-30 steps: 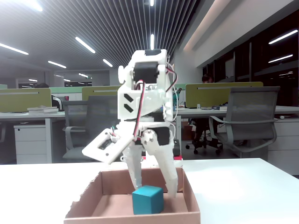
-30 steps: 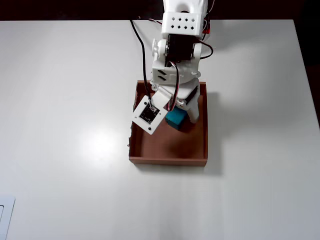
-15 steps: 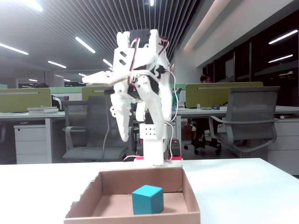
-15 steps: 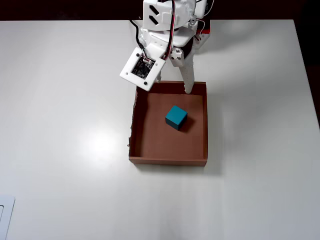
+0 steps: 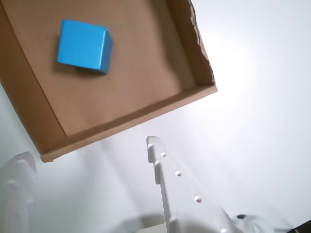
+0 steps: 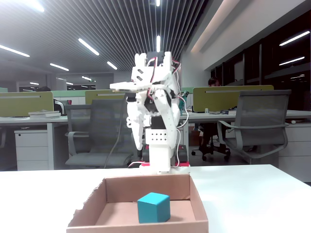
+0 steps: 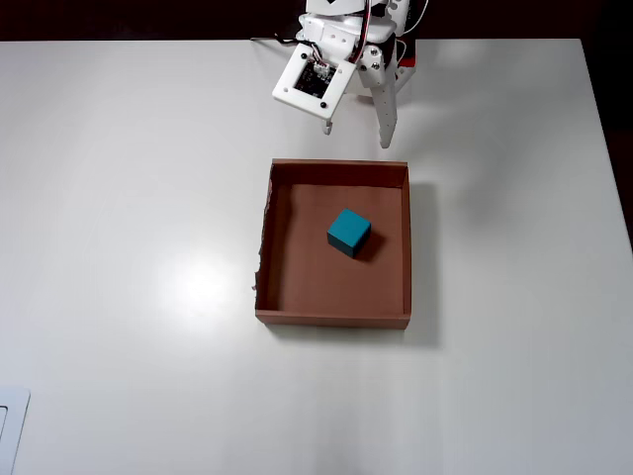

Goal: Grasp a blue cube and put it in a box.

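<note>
Below and in front of the raised white end effector [image 7: 356, 136], jaws spread and empty, the small teal-blue cube [image 7: 348, 232] sits inside the shallow brown cardboard box [image 7: 280, 284].

No lettering, labels, brands or numbers readable anywhere from here — nothing legible in any view.

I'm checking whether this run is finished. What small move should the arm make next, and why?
Probably just fold back to rest. The blue cube already sits on the floor of the box, clear of its walls, and the gripper is open, empty and outside the box's far wall, so nothing seems left to grasp.
</note>
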